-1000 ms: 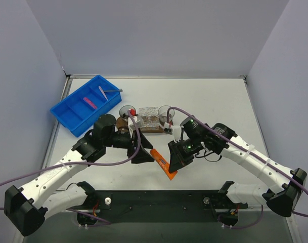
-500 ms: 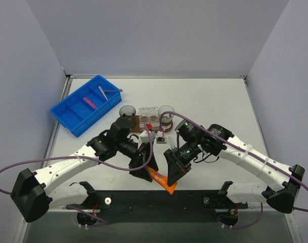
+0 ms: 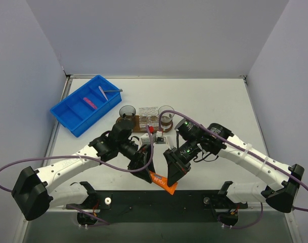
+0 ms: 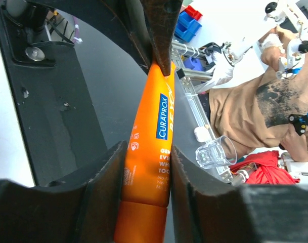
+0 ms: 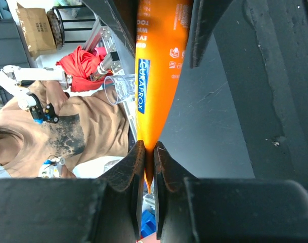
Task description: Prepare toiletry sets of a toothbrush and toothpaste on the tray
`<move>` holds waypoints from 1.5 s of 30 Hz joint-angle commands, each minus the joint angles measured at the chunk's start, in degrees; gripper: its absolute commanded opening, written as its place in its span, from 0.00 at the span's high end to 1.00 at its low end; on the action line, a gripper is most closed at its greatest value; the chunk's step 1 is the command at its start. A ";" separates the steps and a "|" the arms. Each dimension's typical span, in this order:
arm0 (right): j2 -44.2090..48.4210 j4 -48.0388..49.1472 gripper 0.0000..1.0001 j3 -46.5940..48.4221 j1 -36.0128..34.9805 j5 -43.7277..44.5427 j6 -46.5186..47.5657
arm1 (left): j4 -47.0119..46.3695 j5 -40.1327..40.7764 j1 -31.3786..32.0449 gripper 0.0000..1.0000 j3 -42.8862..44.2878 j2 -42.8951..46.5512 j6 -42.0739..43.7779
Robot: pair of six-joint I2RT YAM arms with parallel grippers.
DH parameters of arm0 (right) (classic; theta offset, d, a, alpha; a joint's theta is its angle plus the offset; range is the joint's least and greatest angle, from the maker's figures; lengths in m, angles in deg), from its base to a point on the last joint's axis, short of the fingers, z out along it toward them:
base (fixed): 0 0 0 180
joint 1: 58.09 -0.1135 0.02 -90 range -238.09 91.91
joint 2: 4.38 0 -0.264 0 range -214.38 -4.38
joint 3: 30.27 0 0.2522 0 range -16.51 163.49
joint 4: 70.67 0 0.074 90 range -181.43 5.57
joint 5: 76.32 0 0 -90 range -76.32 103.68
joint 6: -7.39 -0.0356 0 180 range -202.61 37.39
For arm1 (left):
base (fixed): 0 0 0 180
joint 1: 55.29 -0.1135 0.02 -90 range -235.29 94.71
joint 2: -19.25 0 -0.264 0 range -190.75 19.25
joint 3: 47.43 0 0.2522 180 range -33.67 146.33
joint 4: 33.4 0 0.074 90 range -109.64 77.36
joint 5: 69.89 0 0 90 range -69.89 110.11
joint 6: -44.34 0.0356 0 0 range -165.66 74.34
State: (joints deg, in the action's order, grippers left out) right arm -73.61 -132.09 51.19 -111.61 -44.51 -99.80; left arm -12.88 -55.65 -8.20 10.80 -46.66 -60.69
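Observation:
The toothpaste point(image 3: 162, 183), a bright orange tube, hangs in the air over the black base bar at the table's near edge, between both grippers. My right gripper point(image 3: 170, 176) is shut on its flat crimped end point(image 5: 149, 169). My left gripper point(image 3: 146, 170) has both pads pressed against the sides of the thick cap end point(image 4: 146, 167). The tray point(image 3: 137, 125), a dark-brown board, lies behind the grippers at mid-table. A pink toothbrush point(image 3: 89, 103) and a pale one point(image 3: 102, 91) lie in the blue bin.
The blue bin point(image 3: 68, 114) stands at the back left. Two clear glass cups point(image 3: 127, 112) point(image 3: 166, 114) and a crinkled clear wrapper point(image 3: 148, 111) sit on the tray. Small white pieces point(image 3: 160, 139) on my grippers show just in front of it. Purple cables loop from both arms.
My left arm swung from the tray toward the near edge, and its jaws closed round the tube's cap end. My right gripper kept its grip and shifted slightly nearer.

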 commanded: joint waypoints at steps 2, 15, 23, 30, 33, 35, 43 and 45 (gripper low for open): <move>0.15 -0.33 1.00 0.59 -0.10 -1.84 1.11 | -3.69 -2.46 0.90 0.65 -0.17 -0.53 -1.06; 9.37 14.50 0.48 -5.56 11.68 8.53 -4.68 | -5.43 5.26 0.46 0.95 -0.52 1.31 -2.72; 17.97 29.71 0.42 -13.72 16.77 14.51 -13.74 | -16.42 25.92 -3.05 0.96 -5.79 10.18 -9.49; 19.84 47.21 0.36 -20.68 20.03 11.70 -21.56 | -22.58 29.98 -5.96 0.96 -8.17 14.40 -13.09; 19.40 52.04 0.38 -21.38 20.03 10.12 -22.97 | -23.28 30.33 -7.36 0.96 -8.69 15.19 -13.53; 19.48 53.28 0.39 -21.65 20.03 8.72 -23.24 | -24.16 30.33 -7.98 0.96 -9.13 15.55 -13.97; 21.15 54.95 0.50 -23.05 20.12 7.92 -24.03 | -25.31 30.68 -9.47 0.96 -9.66 16.52 -14.59; 21.42 55.30 0.54 -23.32 20.29 7.83 -24.21 | -25.48 30.59 -9.47 0.96 -9.66 16.43 -14.77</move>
State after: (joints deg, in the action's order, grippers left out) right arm -53.68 -81.73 28.22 -91.76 -34.61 -123.34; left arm -33.38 -25.14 -17.29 0.74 -31.23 -74.61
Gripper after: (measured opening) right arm 0.499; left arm 0.424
